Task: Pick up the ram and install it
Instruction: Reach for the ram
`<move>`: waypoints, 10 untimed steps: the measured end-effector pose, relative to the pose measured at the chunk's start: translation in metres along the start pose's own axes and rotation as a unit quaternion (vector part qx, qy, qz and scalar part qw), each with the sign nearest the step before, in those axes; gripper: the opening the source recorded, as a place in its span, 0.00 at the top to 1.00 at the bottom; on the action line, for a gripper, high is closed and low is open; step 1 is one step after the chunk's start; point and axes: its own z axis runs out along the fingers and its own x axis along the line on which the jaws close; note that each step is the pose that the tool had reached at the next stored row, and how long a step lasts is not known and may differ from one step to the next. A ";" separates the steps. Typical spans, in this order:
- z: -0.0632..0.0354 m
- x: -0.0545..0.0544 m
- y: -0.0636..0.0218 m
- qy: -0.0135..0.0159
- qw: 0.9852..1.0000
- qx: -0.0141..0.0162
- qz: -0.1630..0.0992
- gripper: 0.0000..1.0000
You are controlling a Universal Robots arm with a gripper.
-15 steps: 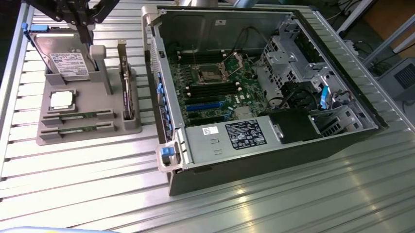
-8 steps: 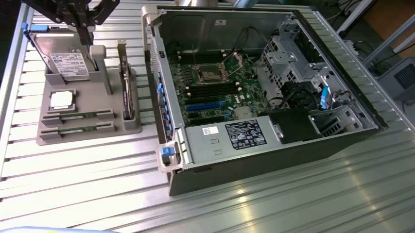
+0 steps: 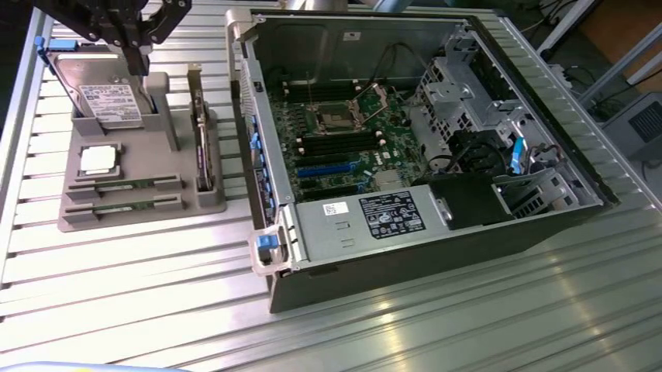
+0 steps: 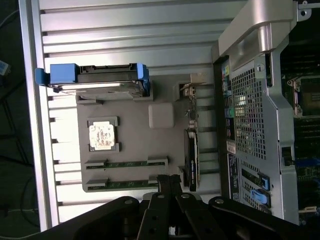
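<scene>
The ram (image 3: 129, 185) (image 4: 125, 163) sits flat in its slot at the end of the grey holder tray (image 3: 207, 203) (image 4: 135, 135), and there's a twin stick (image 3: 124, 207) (image 4: 125, 183) in the next slot, right at that end edge. Around it, biggest first: the slatted metal worktop (image 3: 155, 294) carries everything. The open computer case (image 3: 342, 256) (image 4: 250, 100) lies just beside the tray, motherboard exposed. At the tray's opposite end a hard drive (image 3: 104, 97) (image 4: 95, 82) stands upright in blue brackets. Along the tray edge facing the case an expansion card (image 3: 203, 143) (image 4: 190, 160) stands on edge, close to the sticks' ends. A square silver processor (image 3: 98, 159) (image 4: 103, 136) rests between drive and sticks. And the gripper (image 3: 141, 63) (image 4: 170, 186): up above the tray by the hard drive, fingers pressed together, carrying nothing, touching nothing.
</scene>
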 end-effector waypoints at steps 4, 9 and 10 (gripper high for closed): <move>0.0003 0.000 -0.0023 0.000 1.000 0.000 0.000 0.90; 0.0005 0.000 -0.0047 0.000 1.000 0.001 0.000 0.90; 0.0006 0.000 -0.0054 0.000 1.000 0.001 0.000 0.90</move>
